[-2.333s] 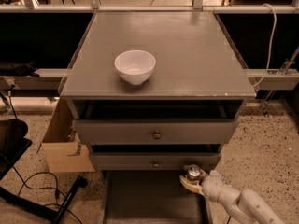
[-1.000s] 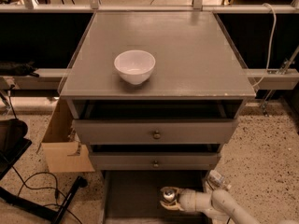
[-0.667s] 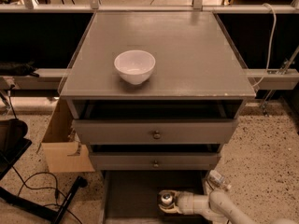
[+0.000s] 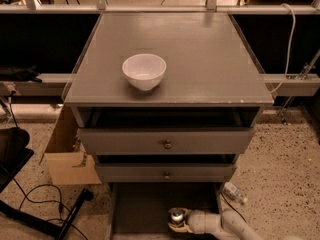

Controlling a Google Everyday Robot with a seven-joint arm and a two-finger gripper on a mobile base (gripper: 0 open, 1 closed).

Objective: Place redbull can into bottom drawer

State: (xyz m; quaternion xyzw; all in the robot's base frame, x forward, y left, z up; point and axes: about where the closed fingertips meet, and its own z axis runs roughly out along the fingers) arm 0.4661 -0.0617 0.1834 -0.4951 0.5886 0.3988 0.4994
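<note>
Camera view looked down on the grey cabinet (image 4: 200, 49) from the front. The arm (image 4: 225, 224) entered from the lower right edge and reached left over the bottom drawer (image 4: 140, 206), which stood pulled out, with its flat grey floor exposed. The gripper (image 4: 176, 223) sat low over the right half of that drawer, near the front edge of the picture. Its fingers were closed around the redbull can (image 4: 176, 216), which was held upright. Only the can's round silver top showed clearly, and whether its base touched the drawer floor could not be determined.

The two upper drawers were each pulled out slightly. The top drawer carried a round knob (image 4: 167, 144), and the middle drawer carried a second knob (image 4: 166, 175). A white bowl (image 4: 144, 71) stood on the cabinet top, left of centre and well apart from the gripper. A small clear bottle (image 4: 234, 192) lay on the speckled floor just right of the bottom drawer. A cardboard box (image 4: 67, 156) stood against the cabinet's left side, and black cables (image 4: 35, 194) trailed across the floor in front of the box.
</note>
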